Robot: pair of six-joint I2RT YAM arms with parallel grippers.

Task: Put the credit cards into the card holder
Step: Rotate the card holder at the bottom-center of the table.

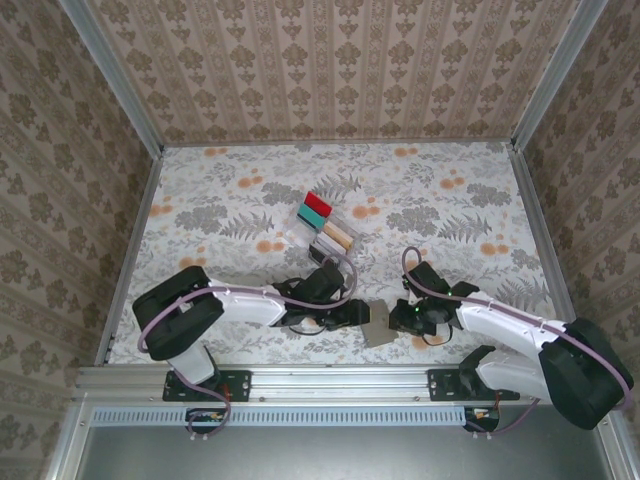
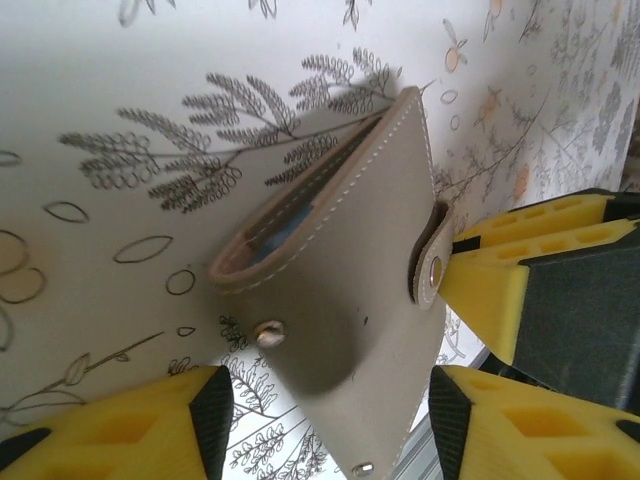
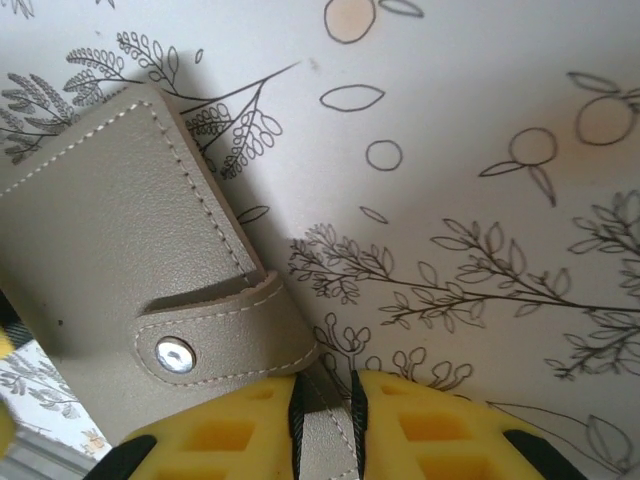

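The card holder (image 1: 380, 328) lies close to the near edge of the table (image 1: 220, 220), about midway along that edge, between the two grippers. It is a flat grey-beige wallet with a leathery grain and pale stitching along its borders. In the right wrist view the card holder (image 3: 120, 250) shows a strap folded across one face and fastened with a round metal snap. In the left wrist view the card holder (image 2: 340, 300) gapes slightly along one end, where a thin bluish edge shows inside; what that edge belongs to cannot be told. Two more metal studs sit on its broad face. It throws a soft shadow on the flowered tabletop.

The right gripper (image 3: 325, 425) is closed on a thin stitched edge of the holder, its yellow fingers nearly meeting with only the leather between them. The left gripper (image 2: 330, 420) stands partly open astride the holder's other end; one pad is clear of it with tabletop showing in the gap, the other just beside its edge.

Farther in, near the table's middle, a clear plastic rack (image 1: 325, 228) carries the credit cards: red (image 1: 318, 202), teal (image 1: 315, 214), tan (image 1: 339, 235) and dark (image 1: 325, 251).
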